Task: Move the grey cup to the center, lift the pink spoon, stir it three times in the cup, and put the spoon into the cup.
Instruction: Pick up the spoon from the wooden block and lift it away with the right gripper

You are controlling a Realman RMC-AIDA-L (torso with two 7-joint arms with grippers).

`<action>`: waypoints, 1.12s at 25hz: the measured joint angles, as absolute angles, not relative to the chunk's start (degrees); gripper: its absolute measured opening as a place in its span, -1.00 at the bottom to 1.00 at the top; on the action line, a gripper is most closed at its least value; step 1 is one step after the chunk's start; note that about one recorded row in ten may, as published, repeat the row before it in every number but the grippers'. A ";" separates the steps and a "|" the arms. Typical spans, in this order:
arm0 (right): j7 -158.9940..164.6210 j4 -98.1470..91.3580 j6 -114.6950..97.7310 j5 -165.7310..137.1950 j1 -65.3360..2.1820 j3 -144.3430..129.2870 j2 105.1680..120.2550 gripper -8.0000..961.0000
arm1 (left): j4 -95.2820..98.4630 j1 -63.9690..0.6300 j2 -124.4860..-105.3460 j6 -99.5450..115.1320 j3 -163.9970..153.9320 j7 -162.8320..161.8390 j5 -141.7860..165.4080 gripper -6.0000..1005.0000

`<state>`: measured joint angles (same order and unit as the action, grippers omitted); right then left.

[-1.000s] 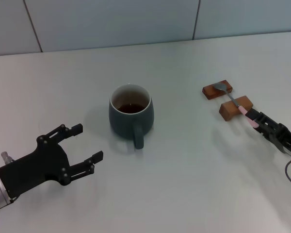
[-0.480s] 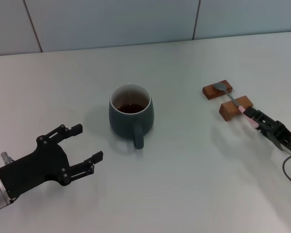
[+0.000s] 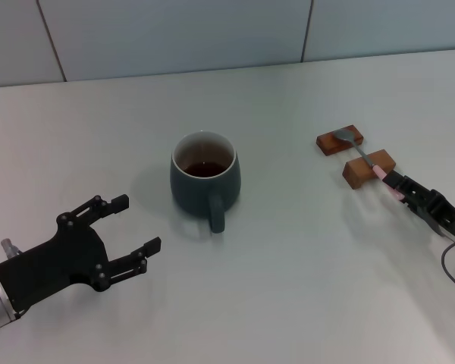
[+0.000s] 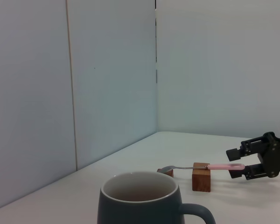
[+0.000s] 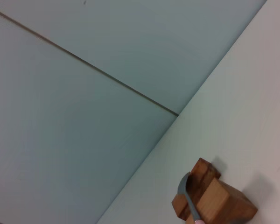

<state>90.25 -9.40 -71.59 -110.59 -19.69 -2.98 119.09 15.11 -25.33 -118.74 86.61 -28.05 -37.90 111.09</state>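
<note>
The grey cup (image 3: 205, 178) stands mid-table with dark liquid inside, its handle toward me; it also fills the bottom of the left wrist view (image 4: 140, 205). The pink spoon (image 3: 362, 156) lies across two wooden blocks at the right, its metal bowl on the far block and its pink handle toward my right gripper (image 3: 394, 186). In the left wrist view the right gripper (image 4: 234, 163) has one finger above and one below the handle's end (image 4: 219, 166), with small gaps. My left gripper (image 3: 136, 222) is open and empty, left of and nearer than the cup.
The far wooden block (image 3: 330, 142) and the near wooden block (image 3: 356, 174) carry the spoon; they also show in the right wrist view (image 5: 219, 200). A cable (image 3: 451, 269) hangs from the right arm. A grey panelled wall (image 3: 212, 34) closes the table's far side.
The right gripper has shifted slightly along the pink handle's end. The spoon, the cup and the left arm have not moved.
</note>
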 joint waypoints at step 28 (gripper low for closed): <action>90.53 -9.40 -71.00 -110.84 -20.04 -3.60 119.09 -0.36 | 15.12 -25.57 -118.74 86.75 -28.21 -37.88 111.09 0.68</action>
